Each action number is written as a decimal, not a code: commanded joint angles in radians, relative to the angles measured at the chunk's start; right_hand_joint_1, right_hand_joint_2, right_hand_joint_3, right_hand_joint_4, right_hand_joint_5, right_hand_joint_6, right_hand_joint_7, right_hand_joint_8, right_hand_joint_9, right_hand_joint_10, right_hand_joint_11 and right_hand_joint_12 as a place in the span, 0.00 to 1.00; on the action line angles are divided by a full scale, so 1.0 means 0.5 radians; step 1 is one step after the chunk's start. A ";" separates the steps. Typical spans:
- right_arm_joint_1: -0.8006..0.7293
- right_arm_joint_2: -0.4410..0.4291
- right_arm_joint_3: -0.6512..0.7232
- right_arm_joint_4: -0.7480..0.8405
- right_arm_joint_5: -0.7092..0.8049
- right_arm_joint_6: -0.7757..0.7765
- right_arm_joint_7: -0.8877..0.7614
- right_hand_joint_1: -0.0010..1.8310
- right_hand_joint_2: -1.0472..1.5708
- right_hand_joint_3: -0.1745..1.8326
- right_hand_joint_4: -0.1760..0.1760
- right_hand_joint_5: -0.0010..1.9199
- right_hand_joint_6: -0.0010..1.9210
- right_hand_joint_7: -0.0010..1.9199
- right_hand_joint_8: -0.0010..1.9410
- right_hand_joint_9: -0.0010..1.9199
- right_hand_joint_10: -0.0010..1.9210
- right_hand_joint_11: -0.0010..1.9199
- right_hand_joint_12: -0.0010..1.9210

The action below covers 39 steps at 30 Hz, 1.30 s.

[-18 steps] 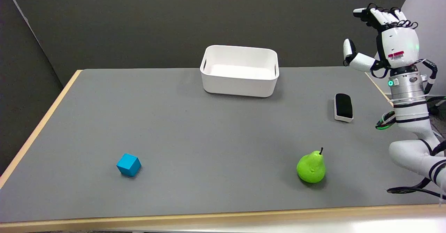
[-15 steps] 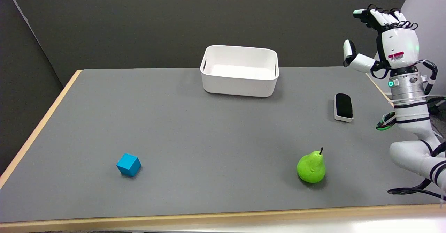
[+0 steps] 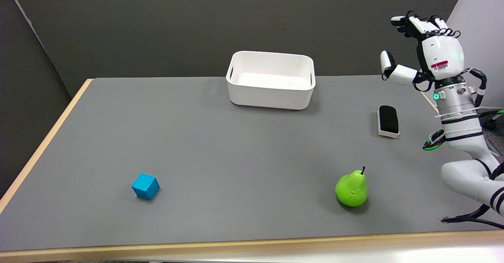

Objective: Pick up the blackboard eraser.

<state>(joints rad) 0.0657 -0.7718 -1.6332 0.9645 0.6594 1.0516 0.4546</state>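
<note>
We see the right hand (image 3: 427,46) raised in the air at the table's (image 3: 236,160) far right edge, fingers spread apart and holding nothing. The blackboard eraser (image 3: 388,121) lies flat on the grey tabletop below the hand and slightly to its left, well apart from it. A white bin (image 3: 271,80), a green pear (image 3: 351,188) and a blue cube (image 3: 145,186) share the table.
</note>
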 commanded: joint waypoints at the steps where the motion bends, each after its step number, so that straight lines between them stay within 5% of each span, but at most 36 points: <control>1: -0.373 -0.161 0.245 0.663 0.918 -0.632 -1.435 0.27 0.66 0.50 0.46 0.16 0.29 0.27 0.30 0.22 0.56 0.10 0.73; 6: -0.404 -0.222 0.148 0.852 1.519 -0.556 -2.065 0.28 0.66 0.50 0.32 0.16 0.29 0.27 0.32 0.22 0.59 0.11 0.75; 11: -0.418 -0.282 -0.081 1.077 1.891 -0.160 -2.590 0.29 0.66 0.49 0.17 0.15 0.28 0.25 0.31 0.20 0.59 0.11 0.75; 17: -0.407 -0.355 -0.388 1.253 2.137 0.294 -2.821 0.28 0.66 0.49 0.02 0.13 0.26 0.22 0.30 0.18 0.58 0.10 0.75; 29: -0.324 -0.767 -0.552 1.047 2.313 0.442 -2.938 0.27 0.66 0.48 0.00 0.09 0.23 0.19 0.29 0.13 0.53 0.09 0.74; 39: -0.093 -0.724 -0.580 1.021 2.471 0.412 -3.039 0.24 0.64 0.53 0.00 0.07 0.24 0.15 0.29 0.12 0.47 0.09 0.73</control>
<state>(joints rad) -0.0862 -1.0555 -1.8374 1.4588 1.6864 1.1898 -0.8637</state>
